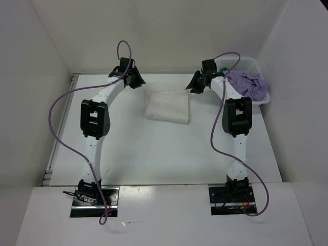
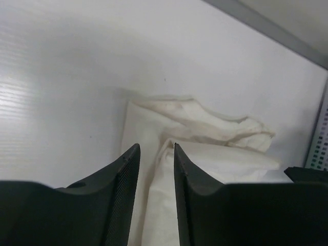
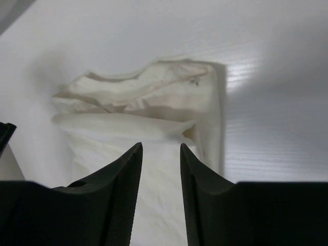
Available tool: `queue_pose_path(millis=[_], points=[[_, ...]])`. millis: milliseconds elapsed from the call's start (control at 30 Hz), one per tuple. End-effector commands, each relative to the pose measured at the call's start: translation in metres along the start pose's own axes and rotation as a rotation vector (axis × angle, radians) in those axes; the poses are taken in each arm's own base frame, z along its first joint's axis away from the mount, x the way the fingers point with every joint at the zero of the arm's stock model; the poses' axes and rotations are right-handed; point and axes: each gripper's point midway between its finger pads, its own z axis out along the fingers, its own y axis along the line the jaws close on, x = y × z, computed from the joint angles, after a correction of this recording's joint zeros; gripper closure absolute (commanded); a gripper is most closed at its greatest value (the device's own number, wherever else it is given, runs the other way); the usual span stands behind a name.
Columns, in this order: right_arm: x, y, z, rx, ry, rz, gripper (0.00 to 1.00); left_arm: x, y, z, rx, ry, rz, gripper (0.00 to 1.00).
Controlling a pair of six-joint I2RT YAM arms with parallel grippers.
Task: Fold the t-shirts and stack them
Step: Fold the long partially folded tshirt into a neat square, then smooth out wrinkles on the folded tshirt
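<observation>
A: Where does the shirt lie?

B: The folded white cloth t-shirt (image 1: 168,106) lies flat as a thick rectangle on the white table (image 1: 154,154), toward its far side and midway between the two arms. All four of its edges are free. The widest stretch of bare tabletop is on its near side.

A: And the grippers?

B: The left gripper (image 1: 134,78) hangs just off the shirt's far-left corner, and the right gripper (image 1: 197,82) just off its far-right corner. Both pairs of black jaws stand part-way apart with nothing between them.

A: What else is around the shirt?

B: To its right, past the right gripper, is a white plastic lattice basket (image 1: 251,62). A crumpled pale lilac-purple t-shirt (image 1: 249,85) spills over the basket's near rim, and a scrap of a bright green t-shirt (image 1: 224,68) shows inside. White walls close in behind the shirt and on both sides.

A: Is anything in the way?

B: The right arm's forearm crosses the basket's left end, between it and the white shirt. A purple cable loops over each arm.

A: What do the wrist views add?

B: They show the white shirt's stacked layers and rumpled far edge, which from above look like one plain block. The basket's contents show only from above.
</observation>
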Motion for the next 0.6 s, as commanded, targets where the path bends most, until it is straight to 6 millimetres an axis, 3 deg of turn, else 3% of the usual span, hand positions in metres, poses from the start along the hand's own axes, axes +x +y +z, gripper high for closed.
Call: queue_pose_path(millis=[0, 100, 133, 233, 267, 300, 367, 400, 467, 500, 567], points=[[-0.033, 0.028, -0.028, -0.051, -0.079, -0.044, 0.58, -0.028, -0.031, -0.042, 0.103, -0.088, 0.009, 0.61], [-0.02, 0.037, -0.045, -0.025, -0.08, -0.084, 0.55, 0.003, -0.07, -0.063, 0.183, -0.056, 0.092, 0.62], [-0.013, 0.036, -0.047, -0.013, -0.072, -0.088, 0.59, 0.036, -0.079, -0.061, 0.188, -0.002, 0.128, 0.62], [0.026, 0.04, -0.056, -0.055, -0.016, -0.11, 0.85, 0.074, -0.09, -0.064, 0.259, 0.053, 0.143, 0.64], [0.039, 0.05, -0.055, -0.096, 0.0, -0.129, 0.89, 0.097, -0.071, -0.054, 0.232, 0.11, 0.125, 0.64], [0.065, 0.038, -0.049, -0.089, 0.063, -0.113, 0.92, 0.11, -0.065, -0.049, 0.232, 0.148, 0.112, 0.65], [0.096, 0.035, -0.045, -0.113, 0.122, -0.124, 0.96, 0.131, -0.046, -0.039, 0.197, 0.201, 0.105, 0.65], [0.1, 0.031, -0.042, -0.105, 0.131, -0.109, 0.98, 0.153, -0.027, -0.032, 0.17, 0.249, 0.097, 0.66], [0.119, 0.022, -0.035, -0.098, 0.177, -0.105, 1.0, 0.169, -0.017, -0.031, 0.179, 0.273, 0.095, 0.66], [0.122, 0.019, -0.035, -0.092, 0.184, -0.103, 1.0, 0.189, -0.003, -0.032, 0.176, 0.312, 0.066, 0.66], [0.132, 0.007, -0.022, -0.055, 0.201, -0.102, 1.0, 0.202, 0.004, -0.039, 0.188, 0.336, 0.038, 0.66]])
